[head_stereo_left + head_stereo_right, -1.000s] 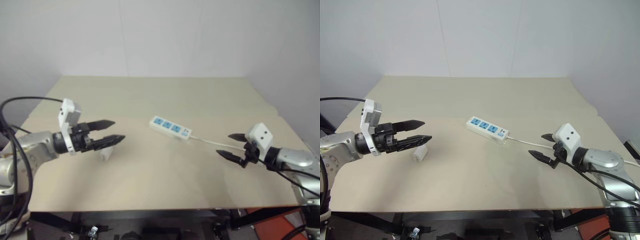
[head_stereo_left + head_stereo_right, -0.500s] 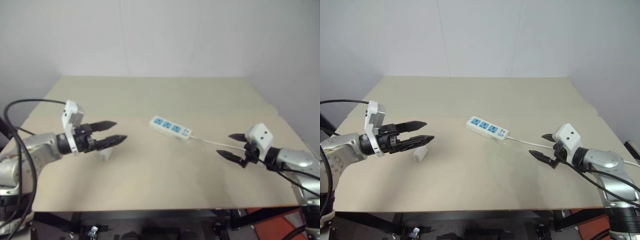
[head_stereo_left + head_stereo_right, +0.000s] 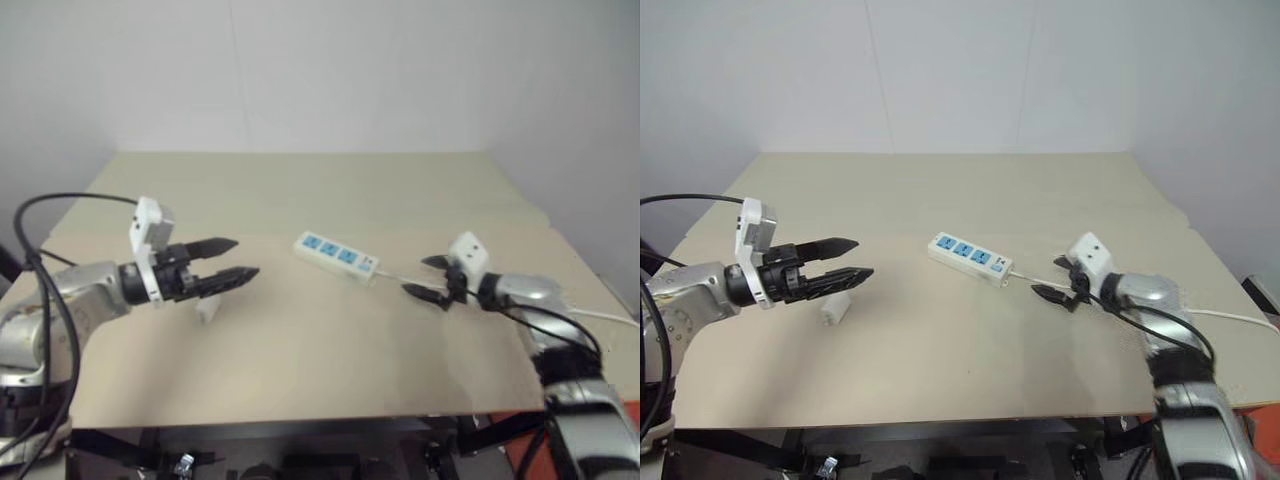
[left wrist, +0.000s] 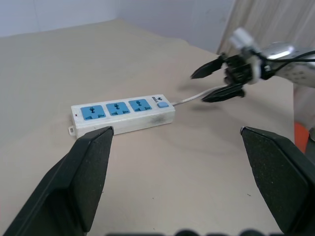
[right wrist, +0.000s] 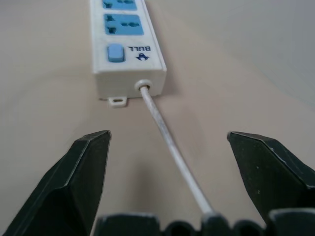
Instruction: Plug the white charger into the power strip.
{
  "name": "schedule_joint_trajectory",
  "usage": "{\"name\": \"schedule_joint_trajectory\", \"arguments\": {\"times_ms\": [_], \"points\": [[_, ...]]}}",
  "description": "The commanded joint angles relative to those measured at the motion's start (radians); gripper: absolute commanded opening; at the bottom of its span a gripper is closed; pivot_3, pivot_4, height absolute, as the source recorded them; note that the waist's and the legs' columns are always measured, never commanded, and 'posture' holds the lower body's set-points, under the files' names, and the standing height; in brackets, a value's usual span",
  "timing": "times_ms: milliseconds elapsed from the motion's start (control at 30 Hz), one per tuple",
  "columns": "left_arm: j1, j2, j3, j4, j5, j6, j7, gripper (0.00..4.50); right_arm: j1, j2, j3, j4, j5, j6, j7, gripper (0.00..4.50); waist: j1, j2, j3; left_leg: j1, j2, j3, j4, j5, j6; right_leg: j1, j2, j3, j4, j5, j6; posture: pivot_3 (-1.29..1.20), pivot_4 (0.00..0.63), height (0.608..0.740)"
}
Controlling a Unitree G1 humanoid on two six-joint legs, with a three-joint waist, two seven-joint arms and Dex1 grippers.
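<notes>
White charger (image 3: 836,308) half-hidden behind wide-open left gripper (image 3: 854,259) — right gripper (image 3: 1053,279) wide too.

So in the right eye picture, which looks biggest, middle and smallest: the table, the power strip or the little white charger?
1. Table, biggest by far.
2. Power strip, a long thin bar.
3. White charger, smallest, lying beneath the open left gripper.

Looks like a lab test cell: bare beige table (image 3: 940,370) on black frame, plain white walls (image 3: 940,70) right behind it
</notes>
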Motion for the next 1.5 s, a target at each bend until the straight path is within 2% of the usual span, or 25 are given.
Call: {"name": "schedule_joint_trajectory", "arguments": {"times_ms": [33,167,267,567,633,767,933,1067,1233,1500], "points": [[-0.015,0.03,0.016,-0.035,-0.021,0.005,-0.006,4.5,-0.111,0.026,0.016,0.195,-0.051,-0.104,0.009,4.45,0.001,0.0,0.002,0.0,0.0,0.0,0.0,0.0,0.0,0.0,0.0,0.0,0.0,0.0,0.0,0.0,0.15,0.74],[0.012,0.073,-0.02,-0.062,0.008,0.003,-0.03,4.5,-0.199,0.062,0.053,0.371,-0.105,-0.147,0.06,4.45,0.003,0.001,0.003,-0.005,0.0,0.0,0.0,0.001,-0.001,-0.003,-0.001,-0.001,0.0,0.0,0.0,0.0,0.15,0.74],[0.029,0.07,-0.023,-0.077,0.024,-0.016,-0.011,4.5,-0.232,0.08,0.064,0.432,-0.133,-0.156,0.069,3.85,0.001,0.001,0.003,-0.005,0.0,0.0,0.0,0.001,-0.002,-0.004,-0.001,0.0,0.001,0.0,0.0,0.0,0.15,0.74],[0.038,0.047,-0.043,-0.077,0.047,-0.037,0.01,4.5,-0.227,0.098,0.054,0.445,-0.147,-0.175,0.096,0.55,-0.006,0.001,0.003,-0.003,0.0,0.0,0.0,0.002,-0.003,-0.004,-0.001,-0.001,0.003,0.0,0.0,0.0,0.15,0.74],[0.031,0.042,-0.054,-0.068,0.054,-0.045,0.008,4.5,-0.217,0.098,0.054,0.435,-0.149,-0.18,0.096,0.02,-0.008,0.001,0.003,-0.003,0.0,0.0,0.0,0.001,-0.003,-0.004,-0.001,-0.001,0.003,0.0,0.0,0.0,0.15,0.74],[0.022,0.042,-0.068,-0.062,0.055,-0.052,-0.014,4.5,-0.155,0.085,0.052,0.34,-0.132,-0.212,0.138,0.02,-0.008,0.001,0.003,-0.003,0.0,0.0,-0.001,0.001,-0.003,-0.004,-0.001,-0.001,0.003,0.0,0.0,0.0,0.15,0.74],[0.014,0.062,-0.08,-0.03,0.084,-0.085,-0.056,4.5,0.033,0.033,0.041,0.026,-0.089,-0.151,0.178,0.02,-0.006,0.001,0.003,-0.004,0.001,-0.001,-0.001,0.001,-0.004,-0.004,-0.001,-0.001,0.003,0.0,0.0,0.0,0.15,0.74],[0.002,0.059,-0.077,-0.001,0.092,-0.121,-0.087,4.5,0.213,-0.012,0.007,-0.26,-0.043,-0.069,0.146,0.02,0.004,0.001,0.003,-0.004,0.001,-0.001,-0.001,0.001,-0.004,-0.004,-0.001,-0.001,0.003,0.0,0.0,0.0,0.15,0.74],[-0.004,0.04,-0.108,0.001,0.105,-0.13,-0.082,4.5,0.303,-0.014,-0.025,-0.397,0.003,0.018,0.103,0.02,0.009,0.001,0.003,-0.003,0.0,0.0,0.0,0.001,-0.004,-0.004,-0.001,-0.001,0.003,0.0,0.0,0.0,0.15,0.74],[-0.028,0.027,-0.116,0.009,0.092,-0.128,-0.114,4.5,0.374,0.004,-0.066,-0.525,0.074,0.053,0.041,2.84,0.011,0.0,0.003,-0.007,0.0,0.0,0.0,0.001,-0.004,-0.008,0.0,0.0,0.003,0.0,0.0,0.0,0.15,0.74]]}}
